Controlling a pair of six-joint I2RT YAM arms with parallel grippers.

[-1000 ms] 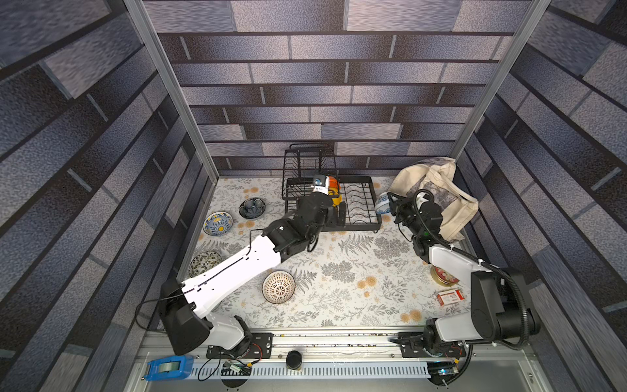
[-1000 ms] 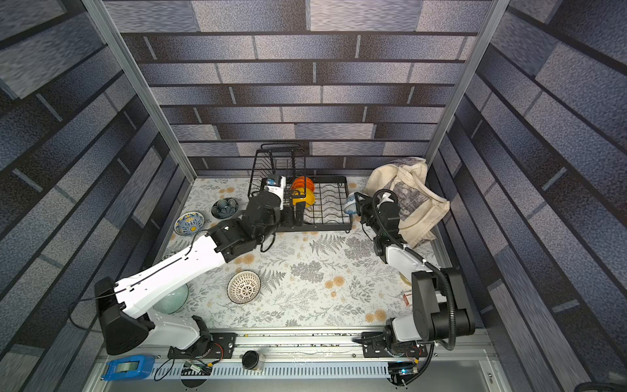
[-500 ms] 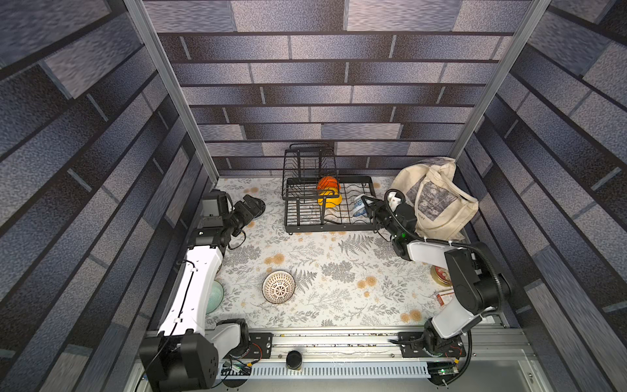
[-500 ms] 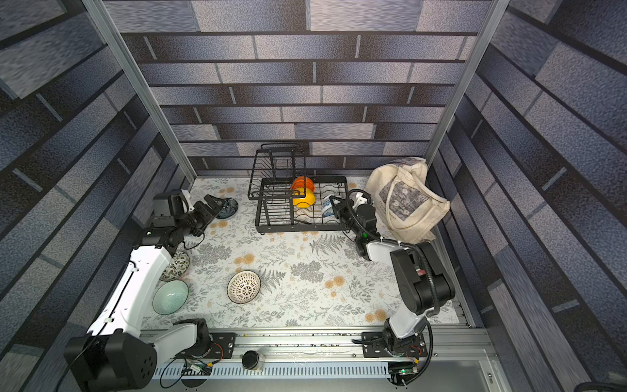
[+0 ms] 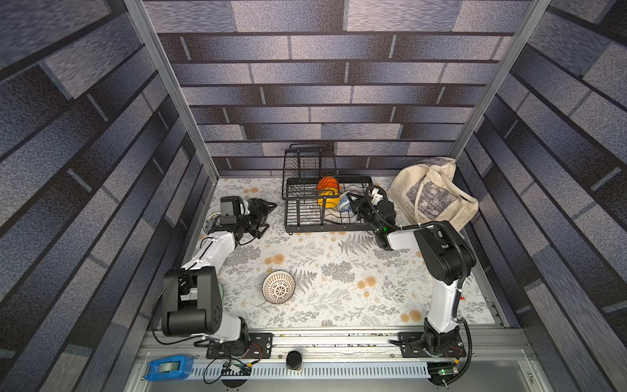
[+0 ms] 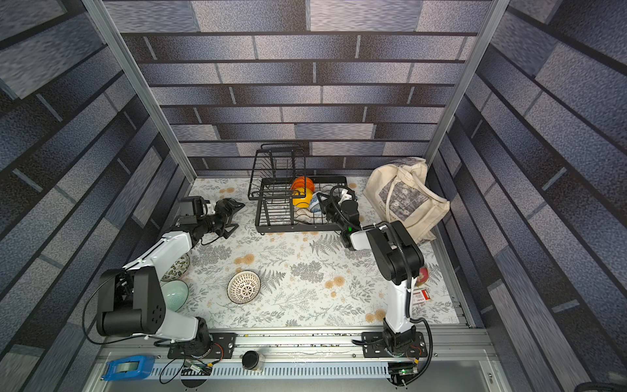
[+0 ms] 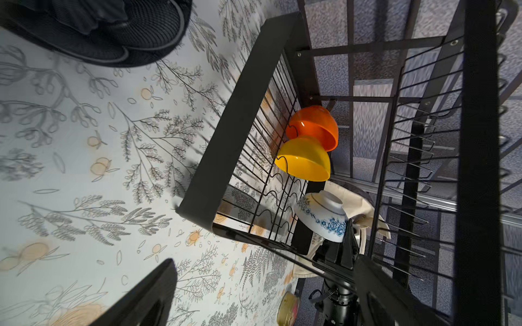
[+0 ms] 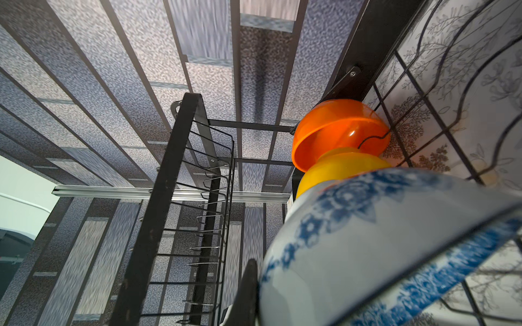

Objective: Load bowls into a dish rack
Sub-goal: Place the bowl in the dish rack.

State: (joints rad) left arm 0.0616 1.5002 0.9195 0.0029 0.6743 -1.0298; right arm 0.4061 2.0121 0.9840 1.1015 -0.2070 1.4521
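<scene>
My left arm (image 5: 217,247) is bent at the elbow and reaches out low. My left gripper (image 5: 266,217) points across to my right, jaws wide apart, holding nothing. My right arm (image 5: 441,258) folds forward with the wrist low. My right gripper (image 5: 353,204) pinches tight on the blue-and-white bowl (image 5: 343,203).

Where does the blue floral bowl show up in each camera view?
In a top view: blue floral bowl inside the dish rack, beside the yellow bowl.
In a top view: same spot.
Left wrist: small, inside the rack.
Right wrist: close, filling the foreground.
Landmark: yellow bowl.
</scene>
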